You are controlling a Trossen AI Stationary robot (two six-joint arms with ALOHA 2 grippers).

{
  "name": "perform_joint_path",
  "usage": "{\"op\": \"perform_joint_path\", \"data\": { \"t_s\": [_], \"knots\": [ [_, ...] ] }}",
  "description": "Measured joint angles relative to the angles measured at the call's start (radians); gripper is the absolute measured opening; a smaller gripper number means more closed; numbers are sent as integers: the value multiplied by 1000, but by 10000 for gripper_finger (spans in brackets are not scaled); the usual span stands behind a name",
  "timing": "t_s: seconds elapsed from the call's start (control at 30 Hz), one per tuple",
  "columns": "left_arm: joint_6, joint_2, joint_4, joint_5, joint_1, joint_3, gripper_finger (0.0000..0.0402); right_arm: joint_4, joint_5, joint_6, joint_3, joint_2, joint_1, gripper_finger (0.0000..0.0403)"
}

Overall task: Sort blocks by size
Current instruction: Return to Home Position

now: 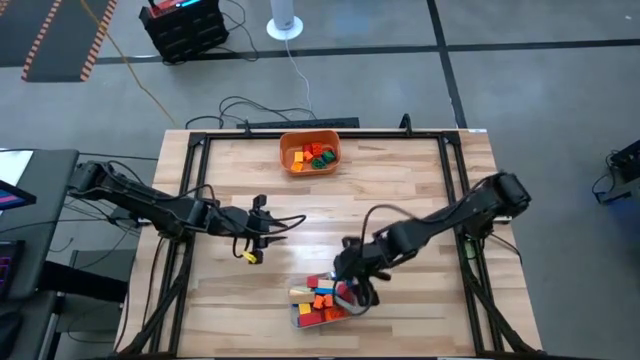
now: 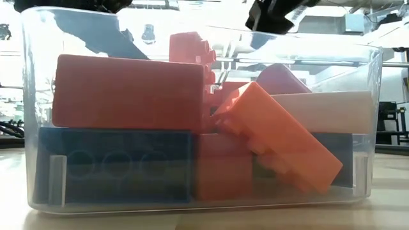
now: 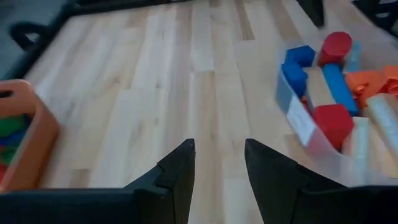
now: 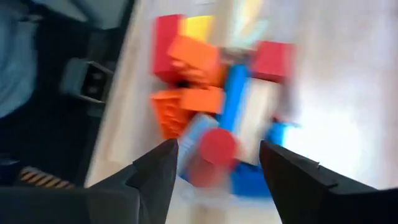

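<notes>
We take the clear plastic tub [image 1: 296, 320] as our landmark; it stands on the pale wooden table [image 1: 420, 180]. The large toy blocks [image 1: 318, 298] lie inside the tub, packed in a loose heap of red, blue, orange, yellow and tan. Seen level through the tub's wall, a long red block [image 2: 128, 92] rests on a long blue block [image 2: 115, 166]. Beside them a long orange block [image 2: 281, 137] leans tilted, with a pale tan block [image 2: 329, 108] behind it.

The right gripper [image 4: 217, 149] hangs just above the tub. Its two dark fingers stand apart with nothing between them, and the heap shows below.

The left gripper [image 3: 219, 152] waits on the left-arm side of the tub, well apart from it. Its fingers are likewise spread and empty over bare wood.

Well beyond the tub, across the table, sits the orange plastic bowl [image 1: 310, 136]. It holds small blocks [image 1: 318, 156] in green, red and orange.
</notes>
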Motion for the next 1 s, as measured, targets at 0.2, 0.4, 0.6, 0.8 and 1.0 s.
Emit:
{"op": "perform_joint_path", "data": {
  "t_s": [0.2, 0.4, 0.6, 0.8, 1.0],
  "knots": [
    [28, -77, -10, -189, -60, 0, 134, -31, 187, -69, -92, -175, -6, 259],
    [91, -194, 29, -216, -135, -44, 134, 201, 243, -112, -370, -422, -63, 259],
    [194, -282, 288, -235, -109, -216, 134, 453, 181, -183, -658, -635, -204, 258],
    [139, -401, 307, -269, 10, -324, 113, 556, 95, -220, -846, -830, -378, 233],
    [75, -530, 278, -263, 104, -367, 61, 589, 31, -263, -923, -1031, -508, 199]
  ]
}}
